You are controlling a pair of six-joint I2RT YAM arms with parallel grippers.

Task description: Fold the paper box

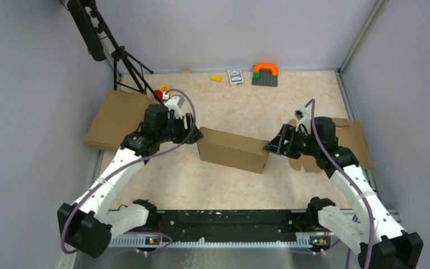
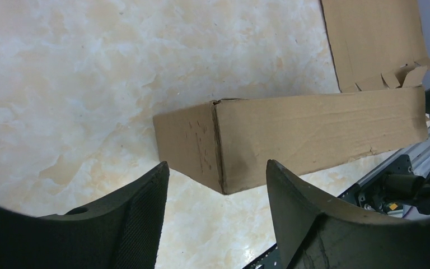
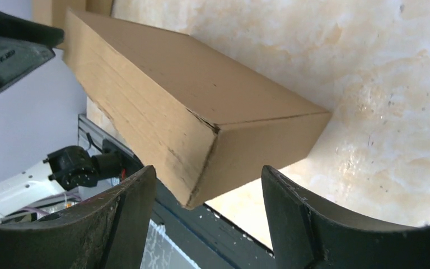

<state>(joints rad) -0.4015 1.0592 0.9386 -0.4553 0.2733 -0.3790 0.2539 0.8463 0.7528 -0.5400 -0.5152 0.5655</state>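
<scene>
Nearest of all are the two black arm bases (image 1: 95,230) bolted along the table's front rail, and from them the white arms reach in toward the middle. Between them sits the paper box (image 1: 232,150), folded up into a shallow closed brown carton, held up above the marbled table (image 1: 246,106) and turned slightly askew. At its left end is the left gripper (image 1: 193,134), jaws spread around the corner; from its own wrist the box's corner sits between the fingertips (image 2: 157,174), touching them. At the box's right end is the right gripper (image 1: 271,147), likewise spread wide, its fingers (image 3: 145,179) pressing on either side of the near corner (image 3: 201,95) to hold the box. A flat cardboard sheet (image 1: 115,117) lies at the table's left edge and a notched cardboard blank (image 1: 353,140) under the right arm. Along the back wall are an orange-and-grey toy block (image 1: 265,74), a small card (image 1: 235,76) and a yellow piece (image 1: 216,78); a black tripod (image 1: 126,61) stands in the far left corner.
</scene>
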